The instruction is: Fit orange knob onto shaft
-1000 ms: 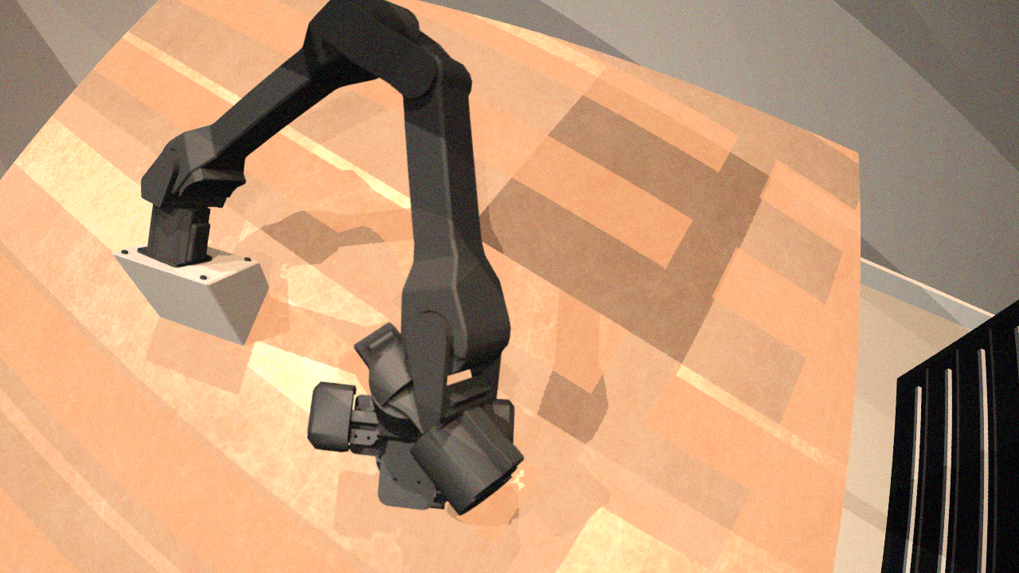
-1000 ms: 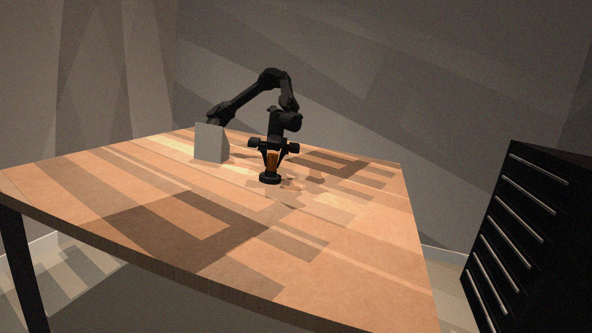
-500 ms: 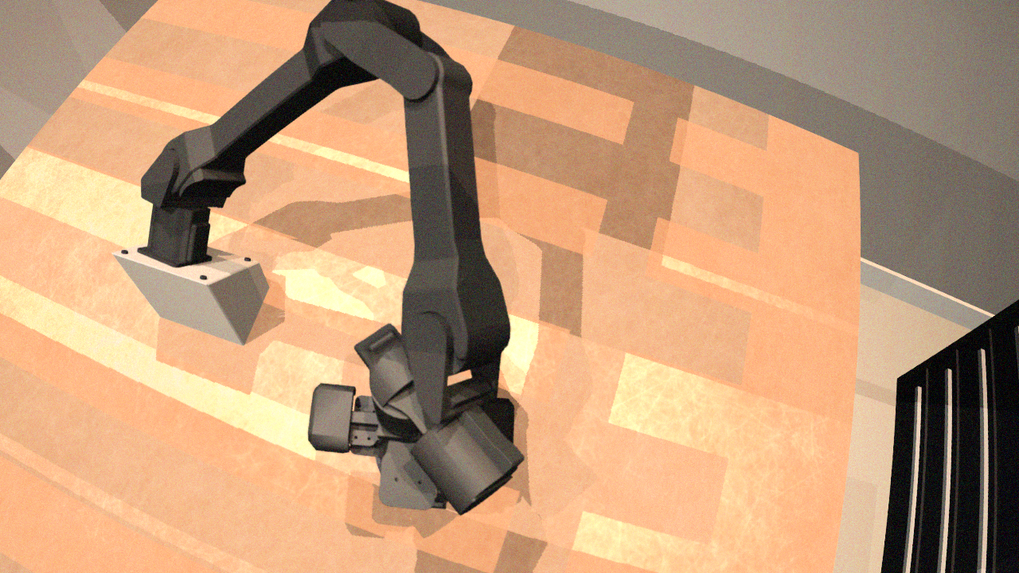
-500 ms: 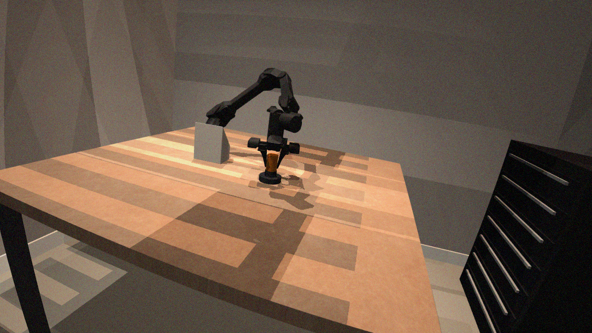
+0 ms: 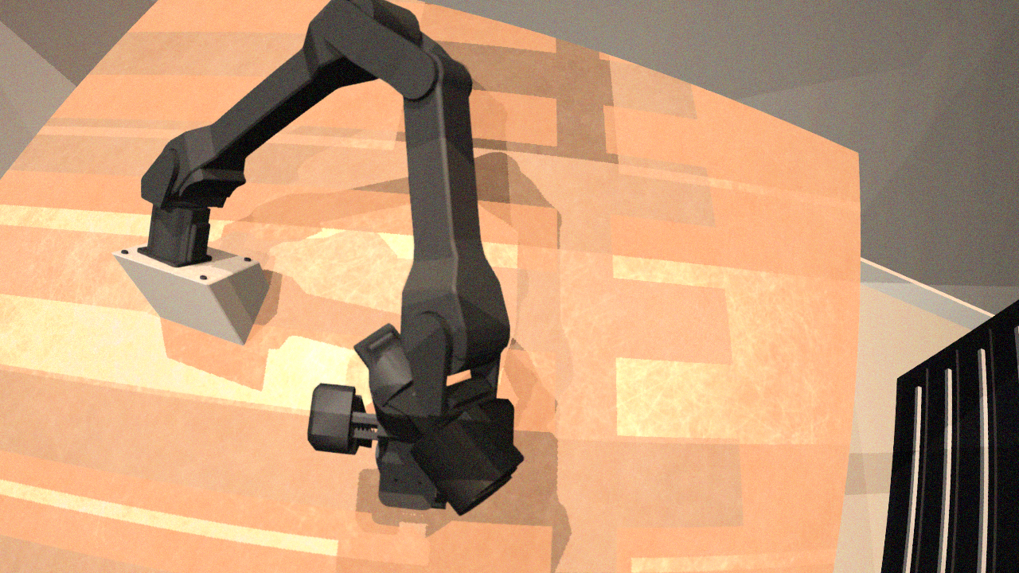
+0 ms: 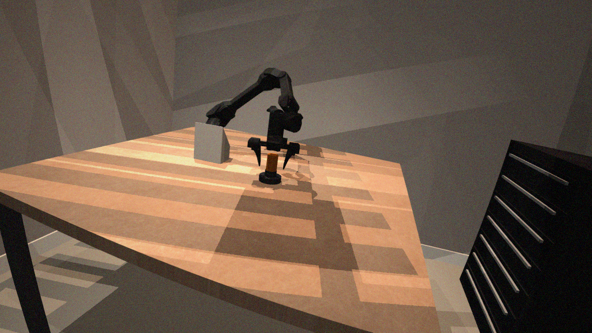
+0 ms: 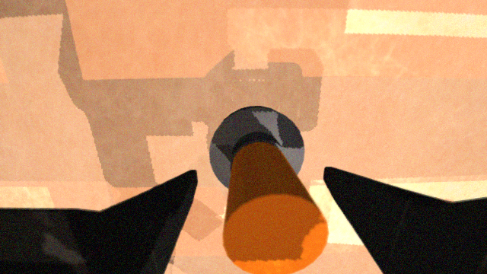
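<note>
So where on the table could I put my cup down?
Room shows between the grey block and the near table edge, and right of the pedestal. It's crowded around the orange knob, between the gripper's open fingers.

A wooden table (image 5: 669, 299) (image 6: 165, 231) (image 7: 399, 114), orange-tan and crossed by bands of light and shadow, carries two things — a grey wedge-like block (image 5: 192, 295) (image 6: 209, 142) and a round dark pedestal (image 6: 269, 178) (image 7: 251, 122). Both stand directly on the wood, apart from each other — the pedestal flat on its base.
</note>
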Available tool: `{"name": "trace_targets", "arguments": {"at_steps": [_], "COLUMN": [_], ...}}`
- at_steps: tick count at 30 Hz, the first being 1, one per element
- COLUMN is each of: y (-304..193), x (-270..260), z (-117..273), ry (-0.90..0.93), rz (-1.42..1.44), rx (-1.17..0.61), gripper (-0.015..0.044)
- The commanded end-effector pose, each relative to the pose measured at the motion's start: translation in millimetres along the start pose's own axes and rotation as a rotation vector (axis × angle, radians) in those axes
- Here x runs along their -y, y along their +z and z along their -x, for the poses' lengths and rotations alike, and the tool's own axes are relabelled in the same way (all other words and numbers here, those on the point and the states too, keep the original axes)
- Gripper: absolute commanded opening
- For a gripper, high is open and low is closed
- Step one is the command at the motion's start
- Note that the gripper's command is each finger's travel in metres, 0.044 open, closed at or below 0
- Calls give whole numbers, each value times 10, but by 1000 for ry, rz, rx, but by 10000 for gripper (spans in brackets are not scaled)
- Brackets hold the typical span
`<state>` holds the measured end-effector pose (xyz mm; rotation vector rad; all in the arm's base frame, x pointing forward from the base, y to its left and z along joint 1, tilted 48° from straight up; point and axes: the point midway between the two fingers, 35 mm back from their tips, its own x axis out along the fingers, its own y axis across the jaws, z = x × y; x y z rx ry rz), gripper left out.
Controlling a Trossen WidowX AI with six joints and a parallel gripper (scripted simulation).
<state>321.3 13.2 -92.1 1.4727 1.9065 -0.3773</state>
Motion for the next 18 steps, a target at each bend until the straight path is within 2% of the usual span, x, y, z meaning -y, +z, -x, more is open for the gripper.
{"name": "trace_targets", "arguments": {"at_steps": [1, 3, 9, 18], "y": [-1, 10, 5, 27], "x": [-1, -13, -4, -18], "z": [3, 100, 946, 972], "ry": [0, 0, -2, -2], "rz": [-5, -4, -1, -1], "rx": [0, 2, 4, 4], "gripper": [440, 440, 440, 440]}}
